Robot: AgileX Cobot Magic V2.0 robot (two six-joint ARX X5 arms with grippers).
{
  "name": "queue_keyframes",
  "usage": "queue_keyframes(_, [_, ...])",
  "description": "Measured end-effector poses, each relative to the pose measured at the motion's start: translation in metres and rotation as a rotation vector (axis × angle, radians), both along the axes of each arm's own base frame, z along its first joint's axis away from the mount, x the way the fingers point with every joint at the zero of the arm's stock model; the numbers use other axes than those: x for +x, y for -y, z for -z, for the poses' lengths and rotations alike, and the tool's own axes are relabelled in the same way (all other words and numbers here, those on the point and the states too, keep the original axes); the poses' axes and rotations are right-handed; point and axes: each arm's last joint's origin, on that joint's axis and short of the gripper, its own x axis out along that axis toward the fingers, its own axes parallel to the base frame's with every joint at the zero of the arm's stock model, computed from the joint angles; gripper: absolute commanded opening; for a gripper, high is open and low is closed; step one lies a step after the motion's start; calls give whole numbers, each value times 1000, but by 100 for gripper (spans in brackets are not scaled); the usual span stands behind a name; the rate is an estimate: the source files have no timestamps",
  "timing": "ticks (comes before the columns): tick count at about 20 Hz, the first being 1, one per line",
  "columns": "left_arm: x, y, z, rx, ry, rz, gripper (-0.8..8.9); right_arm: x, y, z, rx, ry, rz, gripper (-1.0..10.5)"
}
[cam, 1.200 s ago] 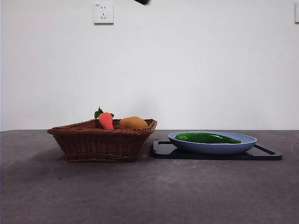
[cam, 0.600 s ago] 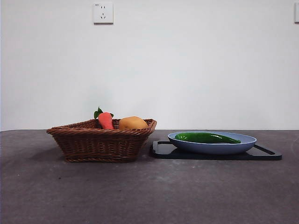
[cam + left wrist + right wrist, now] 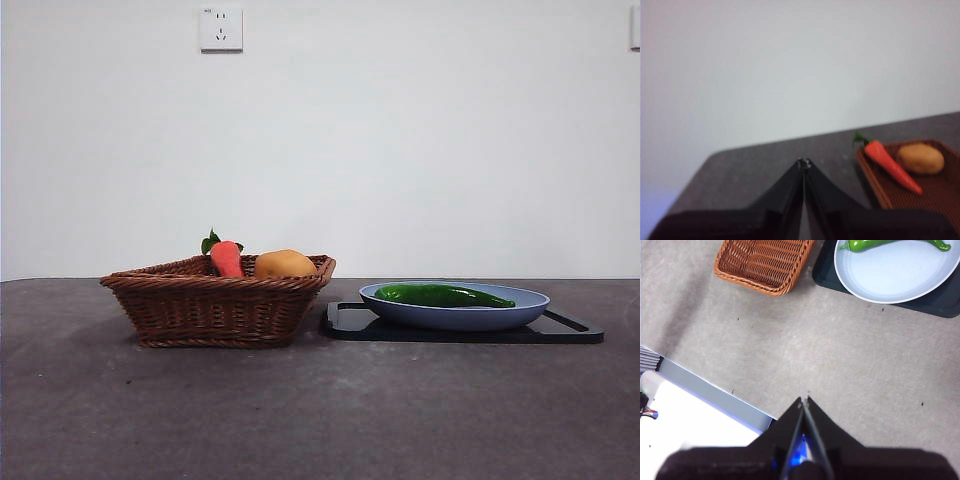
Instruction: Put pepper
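Green and glossy, the pepper [image 3: 443, 295] lies lengthwise in the pale blue plate [image 3: 530, 303] on a black tray [image 3: 345, 320], right of centre in the front view; the right wrist view catches it at the upper right edge of the frame. Left of it stands the wicker basket [image 3: 215, 305] with a carrot [image 3: 227, 258] and a round orange fruit [image 3: 285, 264] inside. A second ago a black arm tip showed at the top edge of the front view; it is gone now, and nothing on the table has moved. Both arms are well clear: the left gripper [image 3: 803, 162] and the right gripper [image 3: 804, 400] each have their jaws pressed together on nothing. By the look of it, the pepper is already placed and the job is finished.
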Motion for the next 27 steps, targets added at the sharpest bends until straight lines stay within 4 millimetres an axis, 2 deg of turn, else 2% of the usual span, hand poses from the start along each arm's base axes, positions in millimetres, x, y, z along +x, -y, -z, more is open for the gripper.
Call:
queue_keyframes(2, [-2, -1, 22, -28, -24, -5, 8, 0, 0, 0, 0, 0, 0, 11])
queue_keyframes(6, [-3, -1, 53, -74, -54, -4, 8, 0, 0, 0, 0, 0, 0, 11])
queue_keyframes(9, [-4, -1, 66, -83, -60, -3, 8, 0, 0, 0, 0, 0, 0, 11])
queue_keyframes(13, [-8, 0, 72, -91, -93, -5, 8, 0, 0, 0, 0, 0, 0, 11])
queue_keyframes(19, [-9, 0, 88, -100, -251, -10, 8, 0, 0, 0, 0, 0, 0, 11])
queue_keyframes(27, [-9, 0, 86, -114, -234, -8, 8, 0, 0, 0, 0, 0, 0, 11])
